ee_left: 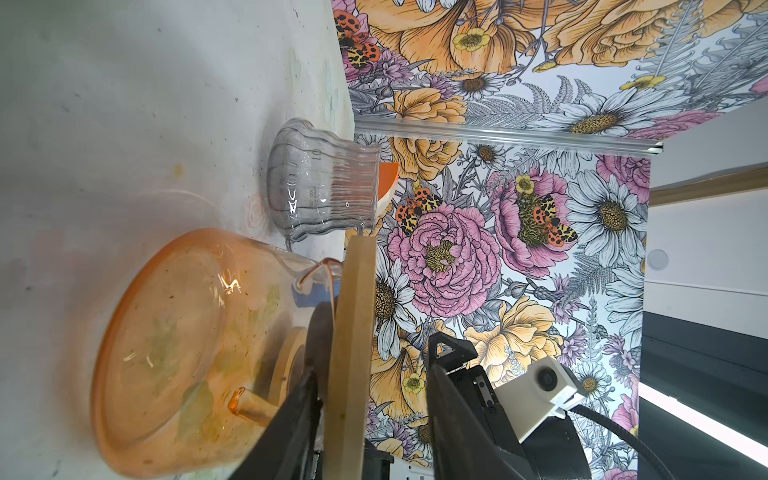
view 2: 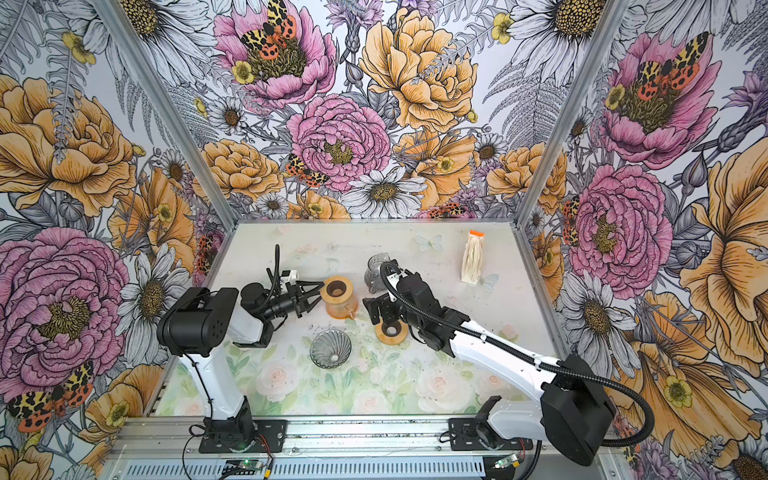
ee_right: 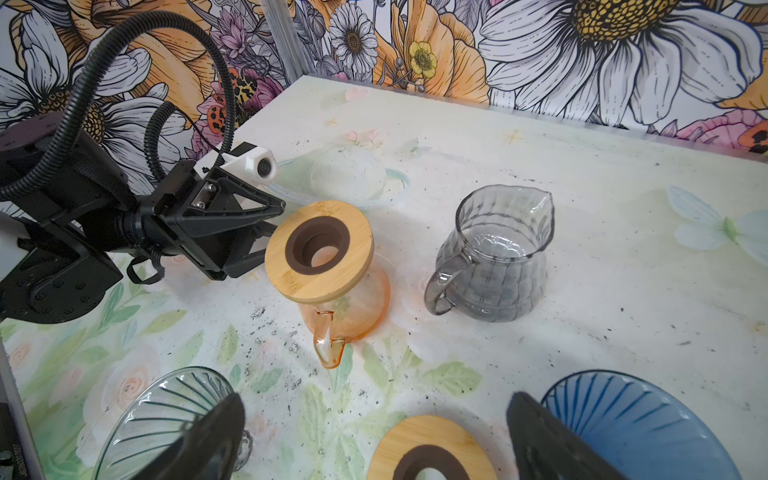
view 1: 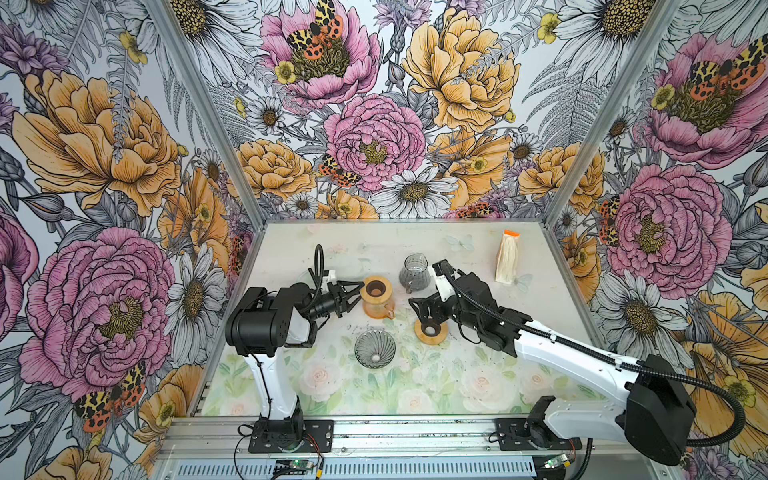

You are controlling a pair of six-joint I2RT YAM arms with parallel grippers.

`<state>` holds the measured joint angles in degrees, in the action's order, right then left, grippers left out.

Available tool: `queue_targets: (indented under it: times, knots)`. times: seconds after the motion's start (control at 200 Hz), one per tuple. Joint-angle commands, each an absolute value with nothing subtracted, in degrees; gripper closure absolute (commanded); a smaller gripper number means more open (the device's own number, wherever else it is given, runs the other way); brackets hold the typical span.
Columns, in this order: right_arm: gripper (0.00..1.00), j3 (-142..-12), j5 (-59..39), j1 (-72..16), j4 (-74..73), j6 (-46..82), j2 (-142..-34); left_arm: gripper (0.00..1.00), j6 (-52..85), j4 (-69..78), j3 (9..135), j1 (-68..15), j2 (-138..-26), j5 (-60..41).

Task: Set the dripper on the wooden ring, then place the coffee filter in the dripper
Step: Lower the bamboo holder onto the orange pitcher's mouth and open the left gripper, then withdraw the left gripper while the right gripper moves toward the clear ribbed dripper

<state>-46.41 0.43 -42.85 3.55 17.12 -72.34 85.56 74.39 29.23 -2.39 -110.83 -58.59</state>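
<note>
Far right on the table [view 1: 465, 249], the filter pack [view 1: 508, 257] sits untouched, well apart from both my grippers. My left gripper [view 1: 357, 291] straddles the edge of the wood ring [view 1: 377, 289] atop the orange carafe [view 1: 376, 309]. Its jaws are parted and grip nothing, with a gap showing beside the ring in the left wrist view. My right gripper [ee_right: 376, 405] hangs spread wide and empty above a second ring [ee_right: 432, 453], between the grey dripper [ee_right: 166, 415] and a blue dripper [ee_right: 636, 428]. The filters look like thin paper, so I judge them light, limp and easily creased, and their sleeve likely slick. I would pinch one filter gently by its rim or seam, never across the cone. Whether the pack is open, I cannot tell.
</note>
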Motion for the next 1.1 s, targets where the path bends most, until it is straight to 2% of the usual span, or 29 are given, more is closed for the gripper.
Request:
queue_targets:
  times: [0.0,0.105,0.24,0.305,0.52,0.906,1.091]
  knots:
    - [0.00,-46.3,1.1,-43.2,2.2,17.5,-71.4,0.52,83.8,74.2,29.6,-2.1,-109.9,-59.5]
    - [0.01,-46.5,0.4,-43.2,2.2,17.5,-71.5,0.48,77.7,63.2,31.0,-1.8,-105.9,-59.7]
    - [0.01,-47.7,-0.4,-43.2,3.6,17.5,-72.4,0.42,59.9,32.9,36.1,-2.1,-95.8,-58.3]
    - [0.00,-48.4,-1.2,-43.2,4.3,17.6,-72.8,0.40,54.1,23.6,38.7,-2.1,-93.5,-58.2]
    - [0.02,-52.3,-6.3,-43.5,10.3,18.1,-75.7,0.32,52.9,21.3,39.6,-2.5,-92.1,-57.3]
    - [0.02,-53.4,-6.4,-44.9,11.7,18.9,-77.1,0.30,45.6,10.9,40.4,-1.9,-91.2,-55.3]
    - [0.02,-54.5,-8.3,-45.0,12.4,19.2,-78.4,0.25,39.4,1.4,42.1,0.2,-86.7,-53.0]
